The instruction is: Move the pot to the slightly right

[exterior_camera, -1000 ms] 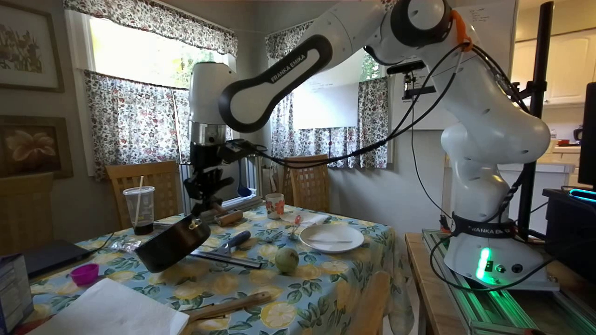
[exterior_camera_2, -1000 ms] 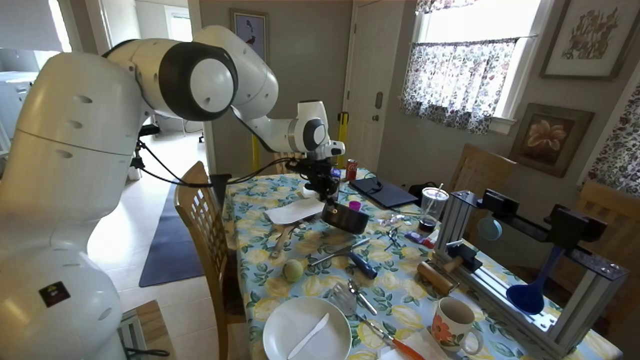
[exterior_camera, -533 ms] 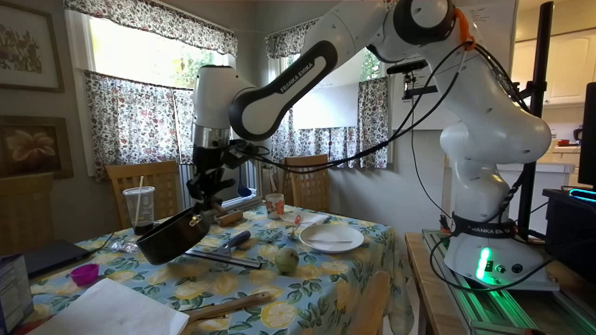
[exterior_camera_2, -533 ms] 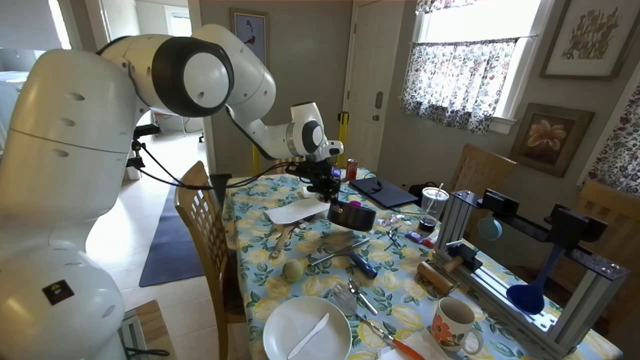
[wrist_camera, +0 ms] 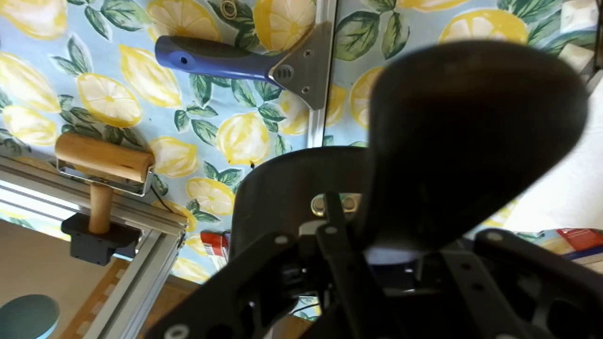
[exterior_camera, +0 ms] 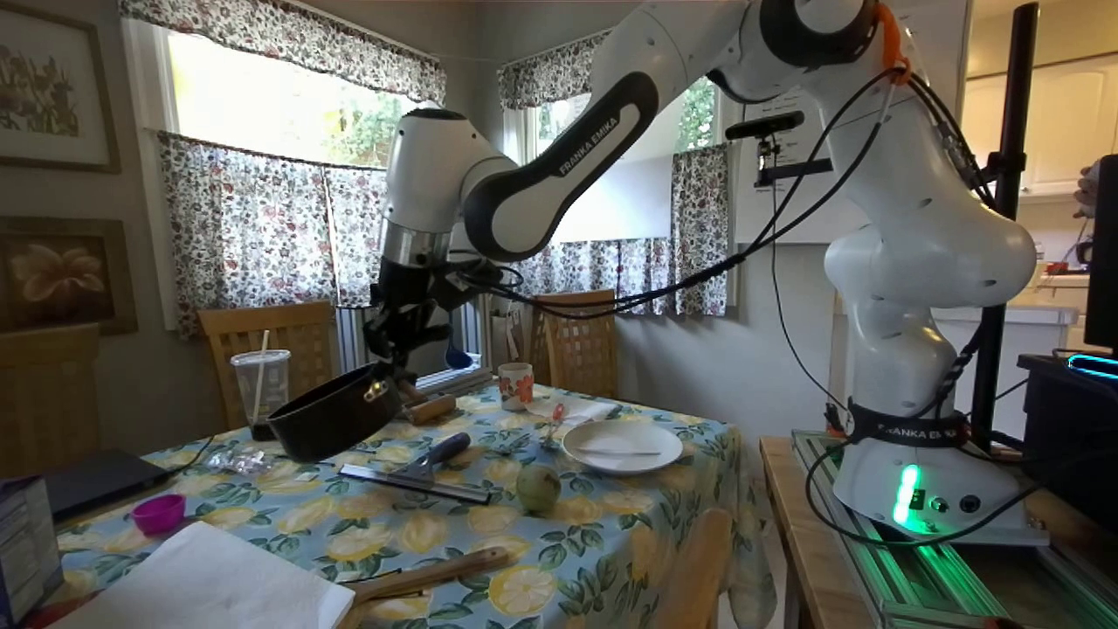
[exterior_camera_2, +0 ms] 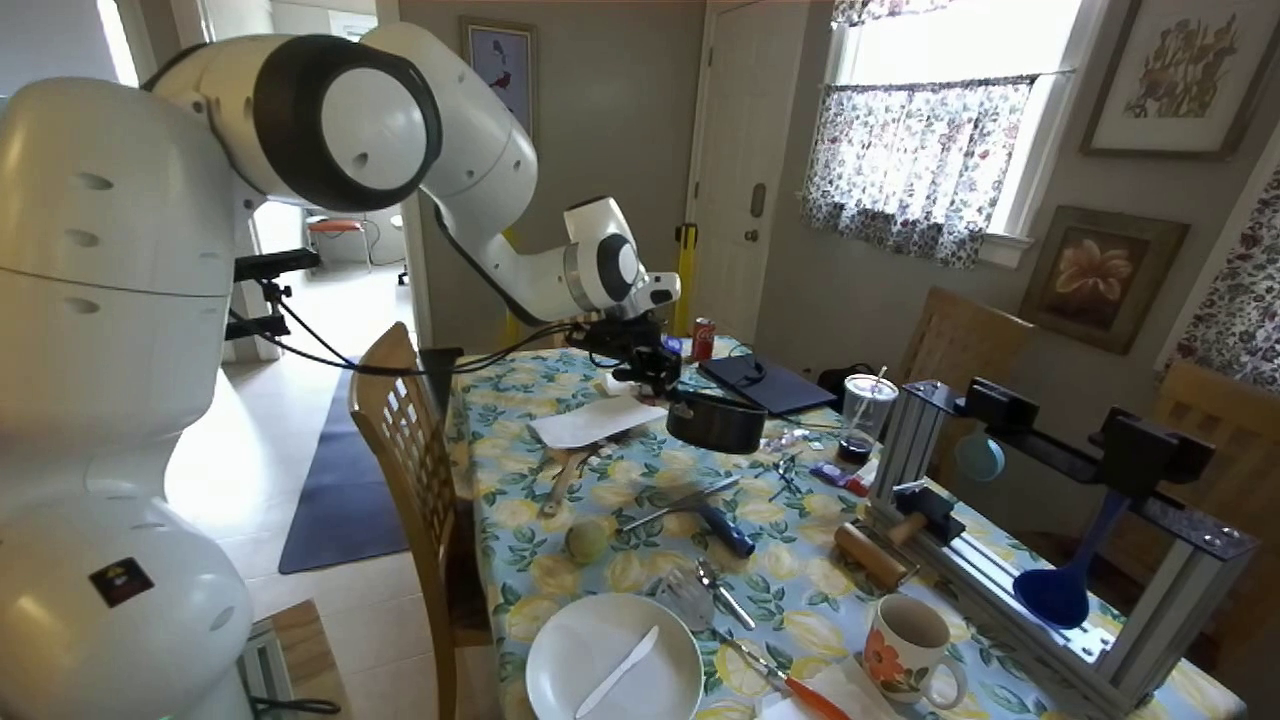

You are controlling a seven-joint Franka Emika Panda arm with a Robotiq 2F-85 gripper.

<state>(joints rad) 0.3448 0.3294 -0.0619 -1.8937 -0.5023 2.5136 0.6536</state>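
Note:
The pot (exterior_camera: 336, 421) is round, shallow and matte black. It hangs tilted above the table in both exterior views; it also shows in an exterior view (exterior_camera_2: 716, 422). My gripper (exterior_camera: 395, 351) is shut on the pot's black handle, beside the pot's rim; the gripper also shows in an exterior view (exterior_camera_2: 662, 385). In the wrist view the thick handle (wrist_camera: 471, 146) fills the right middle, blurred, between the fingers. The pot's side (wrist_camera: 287, 193) with metal rivets shows beyond it. The handle hides the right fingertip and much of the pot.
A scraper (exterior_camera: 445, 450) with a blue handle lies near the pot. A green fruit (exterior_camera: 538, 487), a white plate (exterior_camera: 622, 447), a pink cup (exterior_camera: 160, 515) and white paper (exterior_camera: 210, 577) lie around. A plastic cup (exterior_camera_2: 864, 415) and a metal frame (exterior_camera_2: 1010, 570) stand near the far edge.
The pot and my gripper have risen and shifted right in the first exterior view. The pot is less steeply tilted. The grip on the handle is the same.

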